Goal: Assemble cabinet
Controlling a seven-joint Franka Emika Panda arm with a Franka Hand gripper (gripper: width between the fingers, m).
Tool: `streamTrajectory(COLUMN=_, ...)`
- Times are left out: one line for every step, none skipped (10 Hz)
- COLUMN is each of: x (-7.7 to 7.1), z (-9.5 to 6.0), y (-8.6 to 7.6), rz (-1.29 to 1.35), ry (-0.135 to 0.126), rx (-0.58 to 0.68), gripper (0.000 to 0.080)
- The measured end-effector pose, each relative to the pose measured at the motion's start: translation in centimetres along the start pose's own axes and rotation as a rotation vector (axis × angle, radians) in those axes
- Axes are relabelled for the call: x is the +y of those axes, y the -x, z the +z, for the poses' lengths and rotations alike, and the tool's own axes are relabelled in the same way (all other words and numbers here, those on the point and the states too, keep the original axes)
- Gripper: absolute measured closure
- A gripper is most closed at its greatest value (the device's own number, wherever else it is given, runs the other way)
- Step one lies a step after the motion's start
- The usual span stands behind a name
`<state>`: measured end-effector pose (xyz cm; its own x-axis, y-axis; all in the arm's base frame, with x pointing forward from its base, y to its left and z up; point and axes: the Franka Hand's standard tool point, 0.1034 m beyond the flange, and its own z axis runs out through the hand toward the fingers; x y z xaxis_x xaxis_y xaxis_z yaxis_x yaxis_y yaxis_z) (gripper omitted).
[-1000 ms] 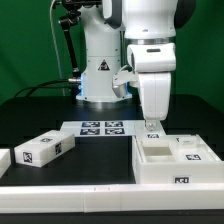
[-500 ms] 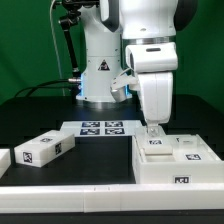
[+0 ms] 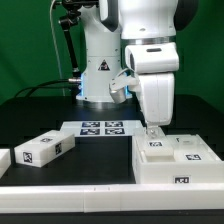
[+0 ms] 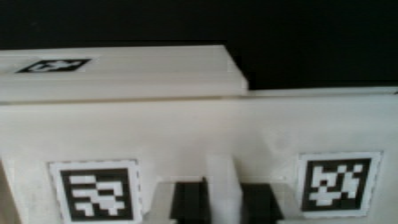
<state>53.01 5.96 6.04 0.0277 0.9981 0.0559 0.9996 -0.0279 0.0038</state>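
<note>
The cabinet's large white box [image 3: 170, 165] stands at the exterior view's right, with tags on its top and front. My gripper [image 3: 152, 132] is lowered onto its rear left part. In the wrist view the two dark fingers [image 4: 194, 203] sit close on either side of a thin upright white fin [image 4: 228, 195] of a separate white piece, between two tags, and the jaws look shut on that fin. A smaller white tagged piece [image 3: 45, 150] lies at the exterior view's left. The box's own tagged side [image 4: 134, 72] shows beyond the held piece in the wrist view.
The marker board [image 3: 100, 127] lies flat behind the parts, in front of the arm's base [image 3: 100, 75]. A low white ledge [image 3: 70, 188] runs along the front. A further white piece [image 3: 3, 158] is cut off at the left edge.
My gripper has moved a little way across the cabinet box over the last second. In the last half second it and the piece it holds move a little toward the front.
</note>
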Motion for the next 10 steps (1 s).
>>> streamTrajectory(x=1.1, z=-0.1, y=0.0, rz=-0.003, ry=0.009, rx=0.004, gripper=0.0731)
streamTrajectory(x=1.8, z=-0.1, y=0.1, rz=-0.013, ry=0.005, rx=0.005, gripper=0.0731)
streamTrajectory(x=2.6, z=-0.1, y=0.1, rz=-0.013, ry=0.009, rx=0.008, gripper=0.0731)
streamTrajectory(x=3.4, z=-0.1, y=0.1, rz=-0.011, ry=0.017, rx=0.012, gripper=0.0731)
streamTrajectory(x=3.8, z=-0.1, y=0.1, rz=-0.012, ry=0.023, rx=0.014, gripper=0.0731)
streamTrajectory(x=4.4, z=0.0, y=0.0, rz=-0.011, ry=0.028, rx=0.017, gripper=0.0731)
streamTrajectory(x=4.9, z=0.1, y=-0.1, rz=-0.009, ry=0.026, rx=0.02, gripper=0.0731)
streamTrajectory(x=4.9, z=0.1, y=-0.1, rz=-0.006, ry=0.012, rx=0.017, gripper=0.0731)
streamTrajectory(x=4.9, z=0.1, y=-0.1, rz=-0.006, ry=0.012, rx=0.016, gripper=0.0731)
streamTrajectory(x=4.9, z=0.1, y=-0.1, rz=-0.006, ry=0.012, rx=0.016, gripper=0.0731)
